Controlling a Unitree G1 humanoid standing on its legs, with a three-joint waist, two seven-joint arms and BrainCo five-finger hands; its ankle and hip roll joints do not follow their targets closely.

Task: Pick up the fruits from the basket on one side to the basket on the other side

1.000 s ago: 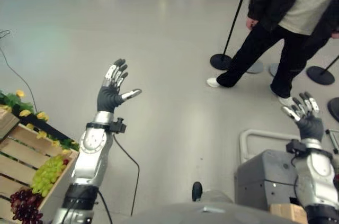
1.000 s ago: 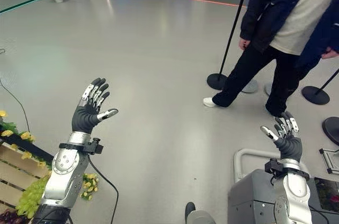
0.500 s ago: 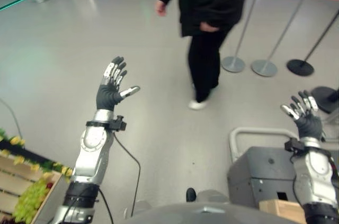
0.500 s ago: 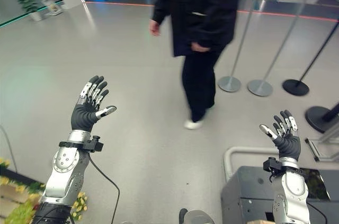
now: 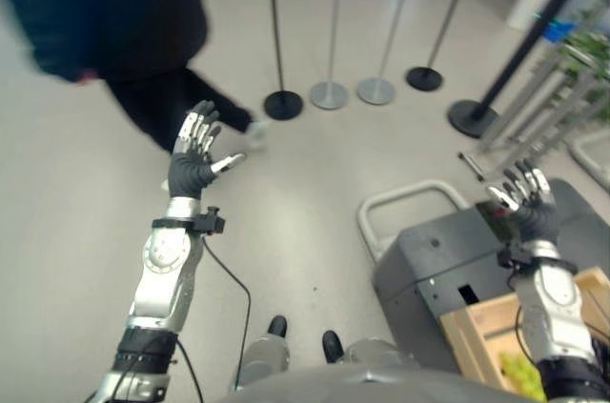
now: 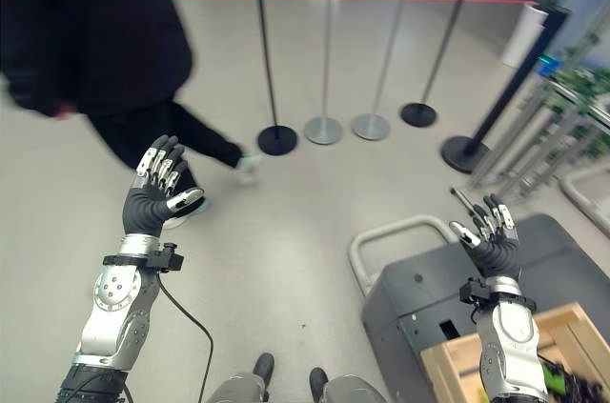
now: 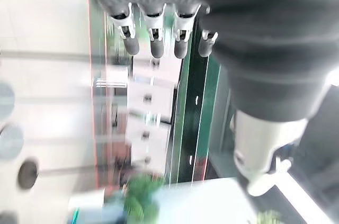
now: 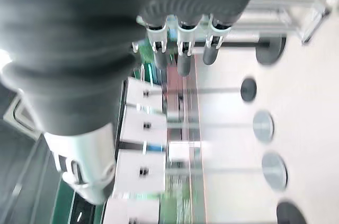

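Observation:
Both hands are raised in the air, fingers spread, holding nothing. My left hand (image 5: 193, 163) is open above the bare floor at the left, with its straight fingers (image 7: 153, 44) pointing away into the room. My right hand (image 5: 530, 211) is open over a dark grey box (image 5: 429, 265). At the lower right stands a wooden crate (image 5: 475, 329) with green grapes (image 5: 519, 372) inside; its other contents are hidden by my right arm and the frame's edge.
A person in dark clothes (image 5: 105, 22) walks across the floor at the upper left, close behind my left hand. Several stanchion posts with round bases (image 5: 329, 95) stand at the back. The grey box has a white tube handle (image 5: 410, 198). Metal racks (image 5: 562, 89) stand at the right.
The camera has swung to the right: the left crate with grapes left the picture and the right crate came in. The person has walked on. Both hands stay raised and open.

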